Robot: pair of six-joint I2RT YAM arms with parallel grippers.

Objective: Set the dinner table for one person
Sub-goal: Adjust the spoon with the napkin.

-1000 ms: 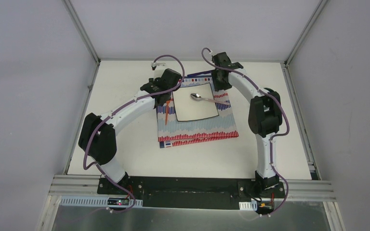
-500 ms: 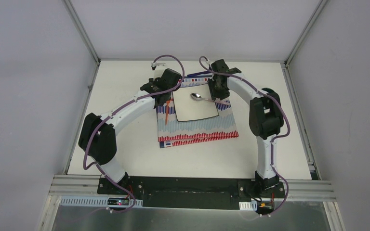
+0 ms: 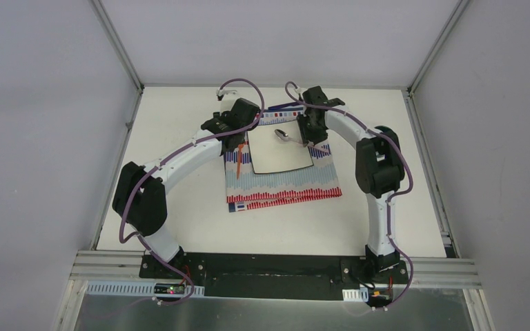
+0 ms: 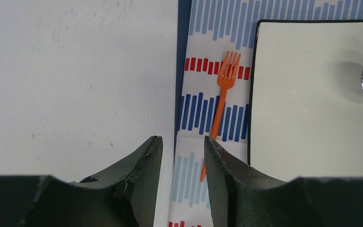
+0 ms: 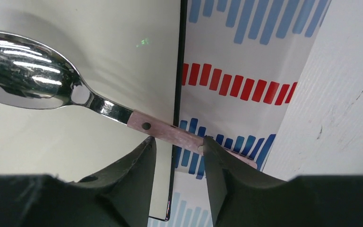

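On the white dinner table [image 3: 179, 207] lies a striped cloth [image 3: 283, 186] with a white square plate [image 3: 279, 160] on it. A spoon [image 5: 23, 71] rests with its steel bowl on the plate, its pink handle [image 5: 168, 131] crossing the plate's right edge. My right gripper [image 5: 179, 142] is open just over that handle, which runs crosswise past both fingertips; its far end shows beyond the right finger. An orange fork [image 4: 221, 101] lies on the cloth left of the plate. My left gripper [image 4: 183, 139] is open and empty, its right finger beside the fork's handle end.
The plate's black-rimmed edge [image 4: 250, 94] runs close along the fork. The cloth's left edge [image 4: 182, 71] lies just left of the fork, with bare table [image 4: 75, 71] beyond. Grey rails [image 3: 424, 158] edge the table, and grey walls close in on three sides.
My right gripper has come forward and down from behind the plate to sit over the spoon's handle. The left arm and fork have not moved, but the spoon has turned slightly.
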